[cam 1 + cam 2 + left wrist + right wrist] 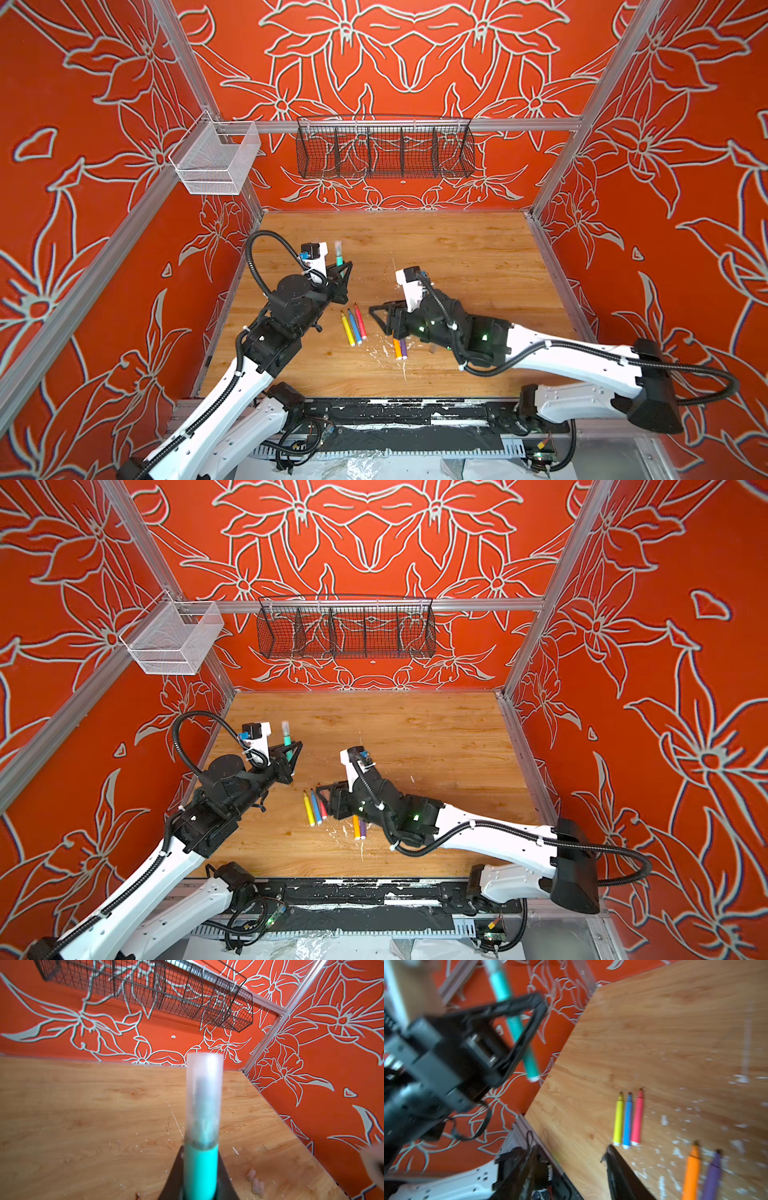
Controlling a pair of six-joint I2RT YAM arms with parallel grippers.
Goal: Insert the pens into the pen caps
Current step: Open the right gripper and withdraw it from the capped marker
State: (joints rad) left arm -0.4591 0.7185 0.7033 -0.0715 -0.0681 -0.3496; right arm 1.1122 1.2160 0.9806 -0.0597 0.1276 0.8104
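Setting: wood-grain counter (457,257) flecked white, red flowered walls.
Left tool (345,267): pinching the upright teal pen (339,261), which is raised behind the pink pen (360,321) and has a clear cap (204,1095) on its tip.
Right tool (572,1147): spread, empty, just right of the pink pen.
Row: blue pen (354,326) and yellow pen (347,328) lie left of the pink pen.
Pair: orange pen (397,347) and purple pen (403,348) lie front-right of it.

The yellow pen (618,1120), blue pen (627,1120) and pink pen (638,1118) lie side by side on the desk (675,1022). The left gripper (539,1004) clamps the teal pen (532,1064) (blurred).
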